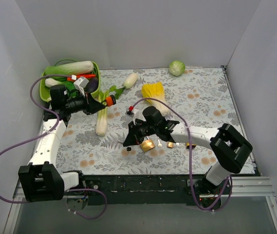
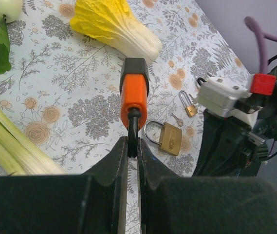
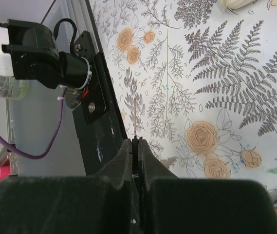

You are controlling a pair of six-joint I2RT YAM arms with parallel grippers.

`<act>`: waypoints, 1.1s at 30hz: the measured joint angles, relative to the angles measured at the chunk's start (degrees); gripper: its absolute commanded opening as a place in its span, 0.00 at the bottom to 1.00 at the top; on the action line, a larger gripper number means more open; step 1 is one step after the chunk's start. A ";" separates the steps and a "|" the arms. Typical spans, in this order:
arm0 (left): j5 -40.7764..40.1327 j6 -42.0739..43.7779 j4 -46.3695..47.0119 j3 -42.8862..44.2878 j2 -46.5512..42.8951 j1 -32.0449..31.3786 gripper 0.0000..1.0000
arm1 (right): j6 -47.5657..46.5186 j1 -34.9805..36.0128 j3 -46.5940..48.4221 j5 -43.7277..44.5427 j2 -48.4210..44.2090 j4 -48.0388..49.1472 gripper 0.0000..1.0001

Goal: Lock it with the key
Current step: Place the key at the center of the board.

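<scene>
My left gripper [image 1: 101, 102] is shut on the black shackle of an orange padlock [image 1: 110, 101], held above the mat by the leek. In the left wrist view [image 2: 133, 148] the orange padlock [image 2: 134, 95] points away from the fingers. My right gripper [image 1: 131, 139] is shut on a key; in the right wrist view [image 3: 136, 144] the key's thin blade [image 3: 135, 117] sticks out over the mat. A brass padlock [image 1: 148, 145] [image 2: 170, 138], a small brass padlock [image 1: 170, 144] [image 2: 190, 108] and a small loose key [image 2: 177, 119] lie on the mat under the right arm.
A green basket [image 1: 45, 87] of vegetables stands at the back left. A leek [image 1: 101, 117], a white radish [image 1: 130, 80], a napa cabbage [image 1: 155, 92] and a green cabbage [image 1: 176, 68] lie on the flowered mat. The black front rail [image 3: 99, 107] borders the near edge.
</scene>
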 measured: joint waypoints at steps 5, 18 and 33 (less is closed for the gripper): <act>-0.28 -1.33 1.22 -1.77 -3.61 0.02 0.00 | 3.76 1.03 -0.04 0.81 4.02 4.63 0.01; -1.11 0.94 -1.38 -3.23 -8.33 0.35 0.00 | 4.74 -0.44 -0.55 5.42 11.96 4.94 0.01; -1.11 1.66 -1.77 -3.28 -8.85 0.39 0.00 | -5.18 -2.12 1.14 19.37 11.96 -5.49 0.01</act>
